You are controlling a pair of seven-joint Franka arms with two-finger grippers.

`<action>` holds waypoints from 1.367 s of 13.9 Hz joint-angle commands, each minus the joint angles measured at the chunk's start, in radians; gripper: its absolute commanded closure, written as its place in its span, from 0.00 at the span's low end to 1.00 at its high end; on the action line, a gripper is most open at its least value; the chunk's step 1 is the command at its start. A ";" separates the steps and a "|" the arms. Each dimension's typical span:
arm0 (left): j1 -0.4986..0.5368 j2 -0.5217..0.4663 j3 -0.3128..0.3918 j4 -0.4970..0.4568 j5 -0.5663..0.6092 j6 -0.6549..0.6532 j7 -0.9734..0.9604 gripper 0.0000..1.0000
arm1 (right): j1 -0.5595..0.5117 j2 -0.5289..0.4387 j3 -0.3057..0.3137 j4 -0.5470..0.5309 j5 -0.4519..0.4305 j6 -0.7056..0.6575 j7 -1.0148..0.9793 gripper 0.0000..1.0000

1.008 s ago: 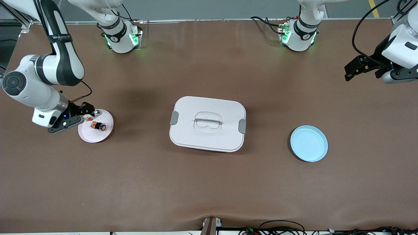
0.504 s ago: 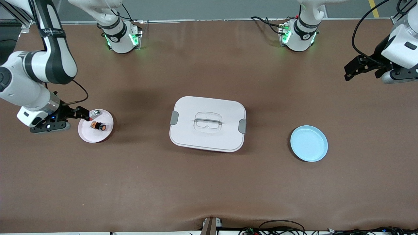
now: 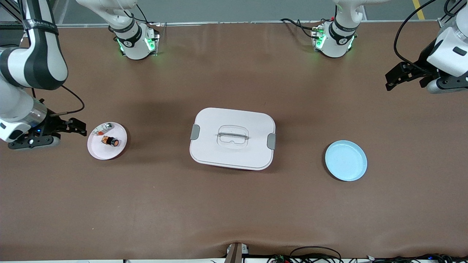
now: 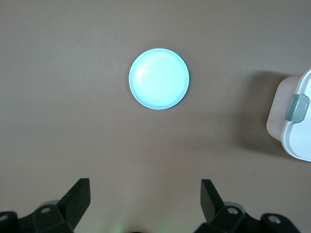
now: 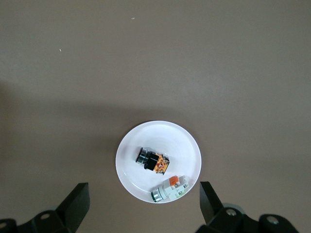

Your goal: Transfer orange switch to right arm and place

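Note:
The orange switch (image 3: 110, 141), a stubby black part with an orange band and end, lies on a small pink plate (image 3: 117, 149) toward the right arm's end of the table. It also shows in the right wrist view (image 5: 153, 161) on that plate (image 5: 131, 170). My right gripper (image 3: 78, 128) is open and empty, raised over the table just beside the plate's edge; its fingers stand wide apart in the right wrist view (image 5: 143, 191). My left gripper (image 3: 393, 81) waits open and empty, high at the left arm's end (image 4: 144, 187).
A silvery-white part with a red-orange strip (image 3: 102, 128) lies on the same pink plate (image 5: 170, 189). A white lidded box (image 3: 232, 138) stands mid-table. An empty light blue plate (image 3: 346, 160) sits toward the left arm's end (image 4: 159, 78).
My right gripper has drawn back off the pink plate toward the right arm's end of the table. The orange switch has stayed on the plate. The left arm has not moved.

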 commanded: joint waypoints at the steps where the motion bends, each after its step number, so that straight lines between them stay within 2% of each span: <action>1: -0.004 -0.003 -0.007 0.011 -0.008 -0.016 0.015 0.00 | -0.011 -0.006 0.009 0.106 0.018 -0.141 0.012 0.00; 5: -0.004 -0.001 -0.010 0.012 -0.006 -0.016 0.012 0.00 | -0.009 -0.021 0.012 0.197 0.019 -0.277 0.072 0.00; 8: -0.001 -0.006 -0.009 0.012 -0.006 -0.016 0.019 0.00 | 0.002 -0.084 0.015 0.197 0.021 -0.327 0.206 0.00; 13: 0.003 -0.001 -0.009 0.025 -0.006 -0.016 0.016 0.00 | -0.001 -0.197 0.014 0.180 0.021 -0.380 0.203 0.00; 17: 0.000 0.002 -0.007 0.026 -0.005 -0.016 0.015 0.00 | 0.002 -0.325 0.012 0.103 0.021 -0.378 0.196 0.00; 19: 0.003 0.000 -0.009 0.026 -0.008 -0.016 0.013 0.00 | 0.000 -0.333 0.012 0.109 0.021 -0.384 0.196 0.00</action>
